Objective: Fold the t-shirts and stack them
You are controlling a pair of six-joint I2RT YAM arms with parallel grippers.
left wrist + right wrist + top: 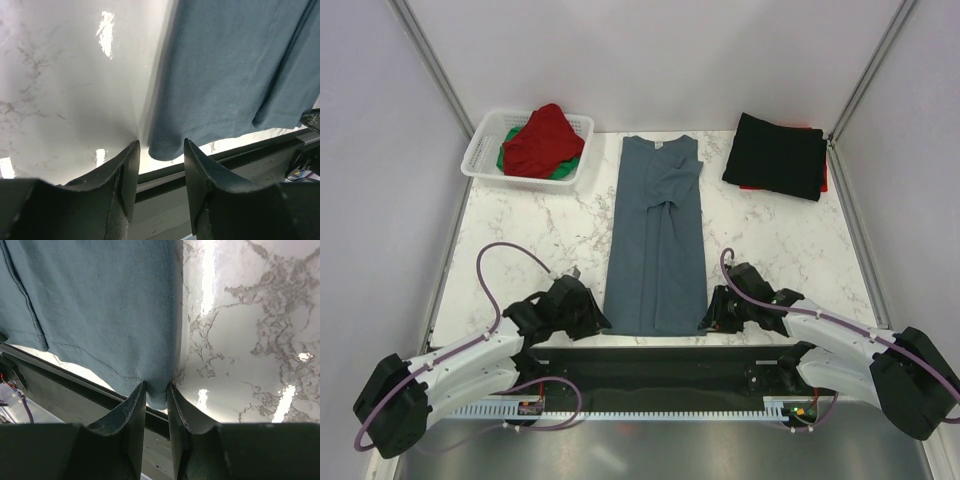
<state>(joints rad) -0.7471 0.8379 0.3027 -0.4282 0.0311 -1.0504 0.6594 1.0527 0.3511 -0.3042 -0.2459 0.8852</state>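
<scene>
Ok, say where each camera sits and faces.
Top external: above and behind the robot, looking down at the blue-grey t-shirt; left arm, right arm show.
Left wrist: on the left gripper, facing the shirt's near-left corner; own fingers show.
Right wrist: on the right gripper, facing the near-right corner; own fingers show.
Shared: all see the shirt's near hem.

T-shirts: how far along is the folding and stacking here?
Done: a folded black t-shirt lies at the far right, red fabric showing under it. In hand: the blue-grey t-shirt is folded into a long strip; the right gripper pinches its near corner, the left gripper is closing on the other. Left: the red t-shirt and green t-shirt sit crumpled in the basket.
</scene>
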